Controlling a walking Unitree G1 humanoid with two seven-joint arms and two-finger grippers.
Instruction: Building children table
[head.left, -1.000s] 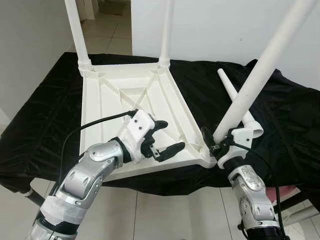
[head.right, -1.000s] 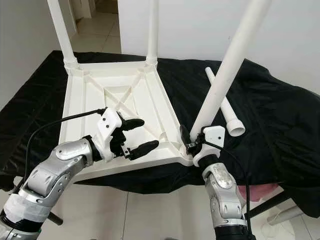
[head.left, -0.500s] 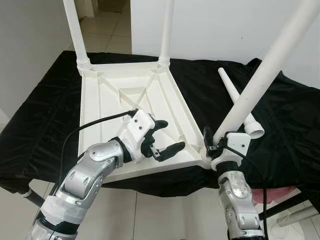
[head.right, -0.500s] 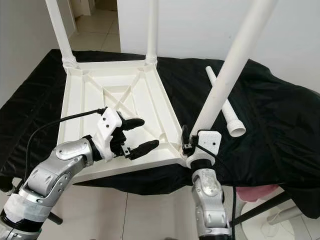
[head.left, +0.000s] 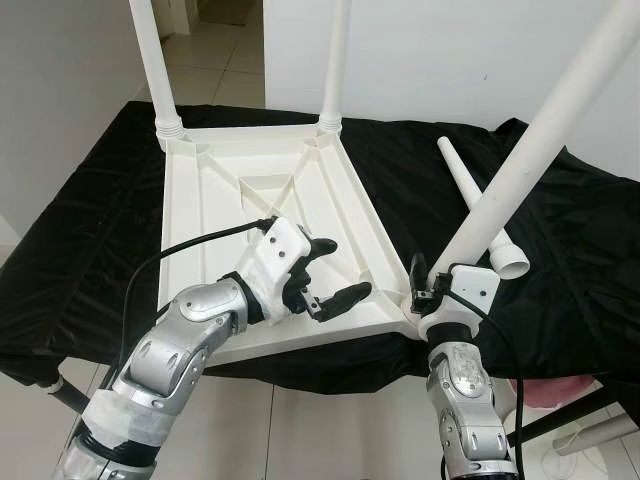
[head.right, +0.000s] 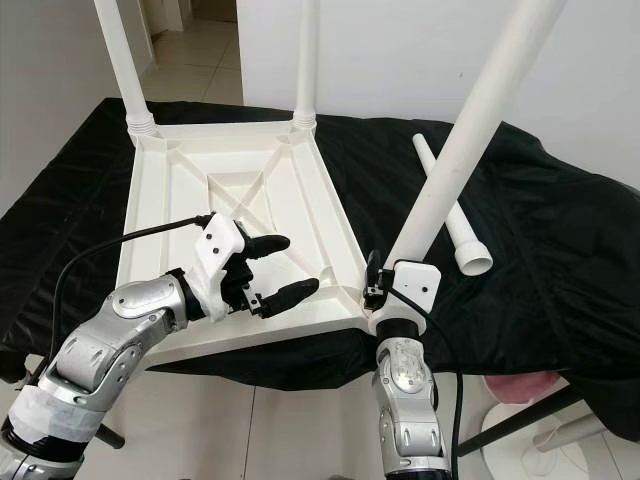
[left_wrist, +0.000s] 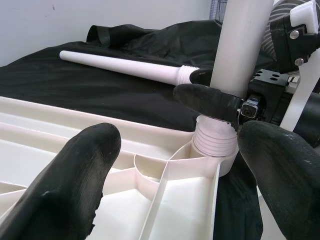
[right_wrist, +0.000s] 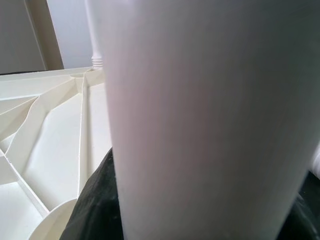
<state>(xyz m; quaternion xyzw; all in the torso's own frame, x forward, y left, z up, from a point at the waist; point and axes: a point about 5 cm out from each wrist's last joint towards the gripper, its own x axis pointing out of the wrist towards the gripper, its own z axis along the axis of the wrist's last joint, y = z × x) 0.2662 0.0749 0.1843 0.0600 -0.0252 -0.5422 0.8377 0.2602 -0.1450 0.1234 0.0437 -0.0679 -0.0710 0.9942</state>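
while the white tabletop (head.left: 270, 215) lies upside down on the black cloth (head.left: 560, 260), the right gripper (head.left: 432, 292) is clamped on a white leg (head.left: 530, 160) whose threaded foot sits in the near right corner socket (left_wrist: 215, 145). leg's long axis leans up and to the right, away from the top. two far legs (head.left: 155, 60) stand upright; a spare leg (head.left: 478, 205) lies flat on the cloth beside it. left gripper (head.left: 325, 278) hovers over the near edge, fingers spread. vs 1 s ago: right forearm has swung in under the corner, leg tilt about the same.
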